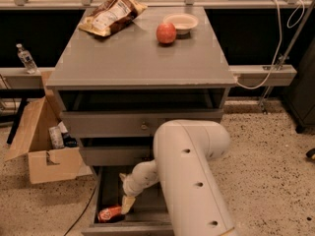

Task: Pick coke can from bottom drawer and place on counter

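Observation:
The coke can (109, 213) lies on its side at the front left of the open bottom drawer (105, 186). My gripper (128, 204) hangs inside the drawer, its tan fingertips pointing down right beside the can's right end. My white arm (189, 171) reaches down from the right and hides the drawer's right half. The counter (140, 53) is the grey top of the cabinet above.
On the counter lie a chip bag (107, 14), a red apple (166, 33) and a white bowl (180, 21) at the back. An open cardboard box (47, 146) stands on the floor to the left. A water bottle (25, 58) stands on a ledge at left.

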Controlling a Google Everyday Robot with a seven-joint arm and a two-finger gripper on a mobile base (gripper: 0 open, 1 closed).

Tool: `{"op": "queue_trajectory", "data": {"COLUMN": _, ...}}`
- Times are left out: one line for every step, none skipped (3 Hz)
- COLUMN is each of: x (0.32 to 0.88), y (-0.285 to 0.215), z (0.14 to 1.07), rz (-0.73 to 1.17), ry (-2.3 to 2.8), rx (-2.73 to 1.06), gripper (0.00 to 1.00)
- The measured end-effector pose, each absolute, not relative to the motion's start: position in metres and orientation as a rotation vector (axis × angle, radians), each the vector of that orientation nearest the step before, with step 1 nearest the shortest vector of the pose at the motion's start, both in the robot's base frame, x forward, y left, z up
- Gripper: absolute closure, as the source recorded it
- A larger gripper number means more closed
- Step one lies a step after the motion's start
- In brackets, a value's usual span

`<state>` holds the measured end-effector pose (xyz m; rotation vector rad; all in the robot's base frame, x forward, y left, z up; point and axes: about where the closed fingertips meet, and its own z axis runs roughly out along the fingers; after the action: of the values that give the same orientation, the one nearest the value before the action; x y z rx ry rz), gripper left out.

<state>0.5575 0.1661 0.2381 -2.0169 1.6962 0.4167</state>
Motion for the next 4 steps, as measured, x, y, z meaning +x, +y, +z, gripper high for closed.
{"op": "queue_trajectory", "data": {"x": 0.565, "y": 0.176, "z": 0.217, "rz": 0.384, "ry": 1.693, "rx": -2.029, "gripper": 0.00}}
{"op": "queue_trajectory", "data": {"x": 0.569, "y": 0.183, "z": 0.194, "rz": 0.377, "ry": 1.702, "rx": -2.040, "gripper": 0.00}}
{"op": "queue_trajectory", "data": {"x": 0.567, "y": 0.186, "z": 0.178, "rz": 0.380, "ry": 1.719, "rx": -2.049, "gripper": 0.00}}
{"op": "queue_trajectory", "data": {"x": 0.560, "y": 0.189, "z": 0.166, "rz": 0.378, "ry": 1.738, "rx": -2.064, "gripper": 0.00}}
